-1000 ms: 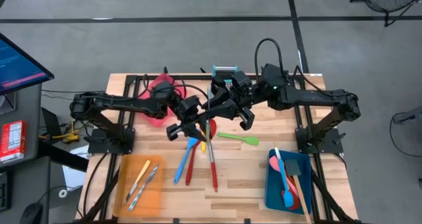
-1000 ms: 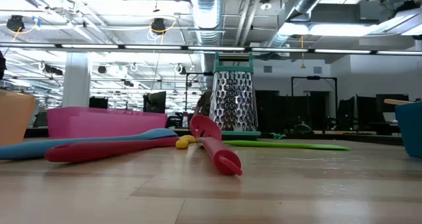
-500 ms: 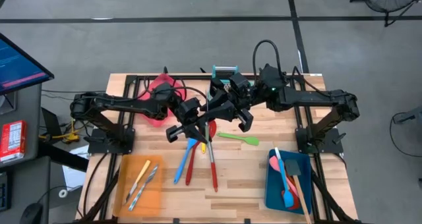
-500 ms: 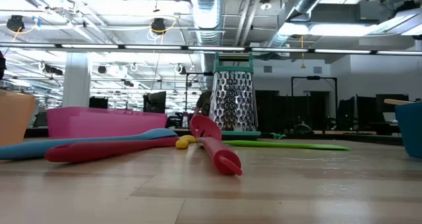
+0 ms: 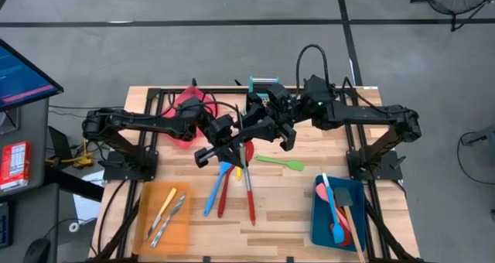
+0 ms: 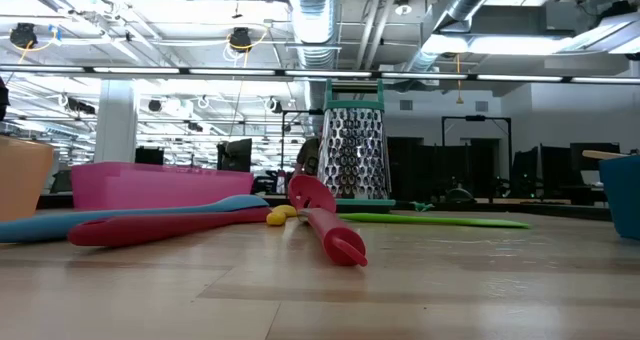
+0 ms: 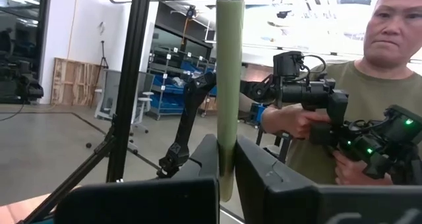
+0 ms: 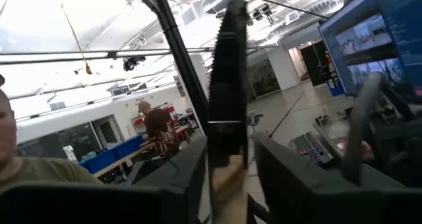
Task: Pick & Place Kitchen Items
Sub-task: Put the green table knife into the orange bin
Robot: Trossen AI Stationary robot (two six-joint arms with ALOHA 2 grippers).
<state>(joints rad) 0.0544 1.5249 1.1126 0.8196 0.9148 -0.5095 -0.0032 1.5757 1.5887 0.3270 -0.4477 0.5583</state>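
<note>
A knife with a pale handle and a dark blade hangs in the air over the table's middle, between my two grippers. My left gripper comes from the table's left and is shut on the handle. My right gripper comes from the right. Its fingers stand apart on either side of the knife, where blade meets handle. On the table below lie a blue spoon, a red spoon, a red slotted spoon and a green spatula. My left gripper pinches the pale handle between its two fingers, which lie across it. The fingers come about level from the table's left. The handle runs on well past them, and the knife is clear of the table. My right gripper: whether its fingers touch the knife cannot be told.
A red tray and a box grater stand at the far edge. An orange tray with cutlery is near left. A blue tray with utensils is near right. A person stands at the table's near side.
My right gripper has rolled a little about its own line, while both arms stay in place over the table's middle. The utensils on the table have not moved.
</note>
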